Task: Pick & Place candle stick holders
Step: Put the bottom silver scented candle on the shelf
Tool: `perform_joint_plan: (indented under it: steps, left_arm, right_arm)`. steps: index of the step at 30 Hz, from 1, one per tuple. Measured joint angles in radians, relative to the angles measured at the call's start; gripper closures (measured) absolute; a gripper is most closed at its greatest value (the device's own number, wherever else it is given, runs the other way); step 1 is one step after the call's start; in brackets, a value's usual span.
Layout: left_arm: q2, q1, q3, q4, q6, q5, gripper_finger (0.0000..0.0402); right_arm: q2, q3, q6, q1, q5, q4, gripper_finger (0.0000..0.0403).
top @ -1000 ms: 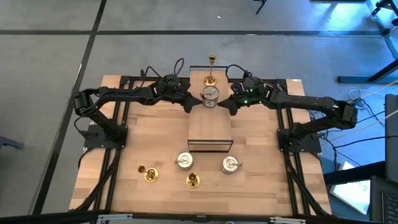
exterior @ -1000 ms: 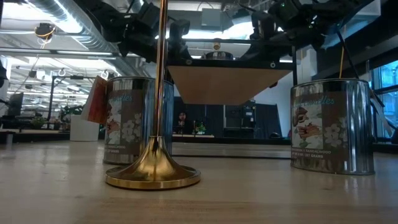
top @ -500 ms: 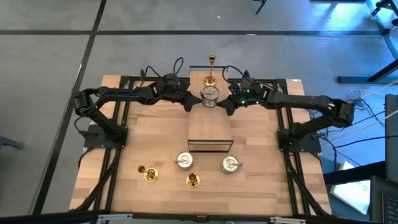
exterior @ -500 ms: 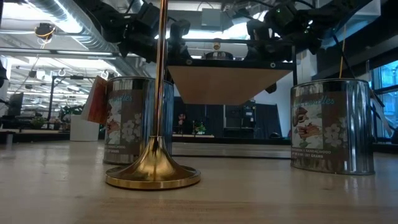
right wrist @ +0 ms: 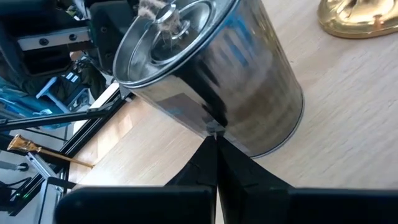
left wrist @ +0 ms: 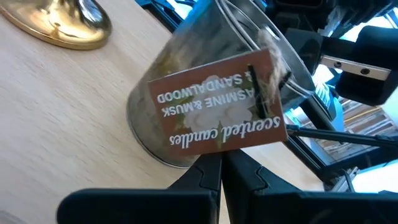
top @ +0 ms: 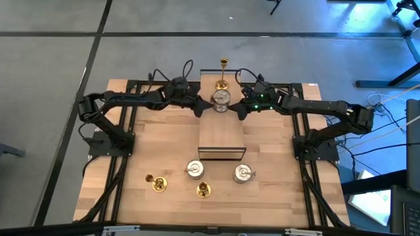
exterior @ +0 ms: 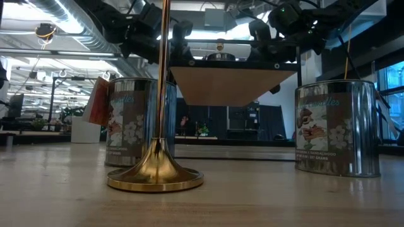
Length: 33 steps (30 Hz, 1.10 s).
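Note:
A squat silver holder (top: 222, 101) with a paper tag stands on a raised wooden shelf at the table's far part. My left gripper (top: 203, 111) and my right gripper (top: 238, 111) are both shut and flank it, left and right. A slim brass-gold holder (top: 222, 83) stands on its round base right behind it. Near the front edge stand two more silver holders (top: 195, 170) (top: 242, 173) and two gold ones (top: 157, 183) (top: 204, 190). My left gripper meets the silver holder's left side with its shut fingertips (left wrist: 214, 163), at the edge of the brown tag (left wrist: 217, 146). It comes slanting down from the table's left. The holder's bottom appears to rest on the shelf. My right gripper touches the holder's right side wall (right wrist: 217, 127) with its shut fingertips (right wrist: 211, 149), about halfway up. It comes slanting down from the table's right. The holder stands upright.
The wooden shelf lies under the holder, between both grippers. Black frame rails (top: 131, 98) run along the table's left and right sides. In the low view the near gold holder (exterior: 156, 170) and two silver ones (exterior: 136, 120) (exterior: 338, 126) stand by the front edge.
My right gripper has edged a little toward the silver holder's right side, staying shut. The holder stands where it was.

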State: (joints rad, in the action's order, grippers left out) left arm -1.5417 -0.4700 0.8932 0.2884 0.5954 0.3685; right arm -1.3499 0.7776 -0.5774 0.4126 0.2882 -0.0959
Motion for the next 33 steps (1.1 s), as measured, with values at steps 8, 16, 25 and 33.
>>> perform_joint_plan:
  steps: [8, 16, 25, 33]
  left_arm:
    - [0.0, -0.025, 0.0, 0.0, -0.006, 0.006, 0.04]
    - [0.0, -0.033, 0.0, 0.007, -0.014, 0.009, 0.04]
    - [-0.058, -0.033, 0.034, 0.049, 0.01, 0.032, 0.04]
    - [-0.032, -0.029, 0.058, 0.005, 0.02, 0.051, 0.04]
  right_arm:
    - [0.0, 0.0, -0.015, 0.0, -0.023, 0.0, 0.0403]
    - [0.0, 0.0, -0.014, 0.0, -0.026, 0.0, 0.0403]
    - [0.0, 0.0, -0.018, 0.0, -0.026, 0.007, 0.0403]
    - [0.0, 0.0, -0.021, 0.0, -0.026, -0.001, 0.0403]
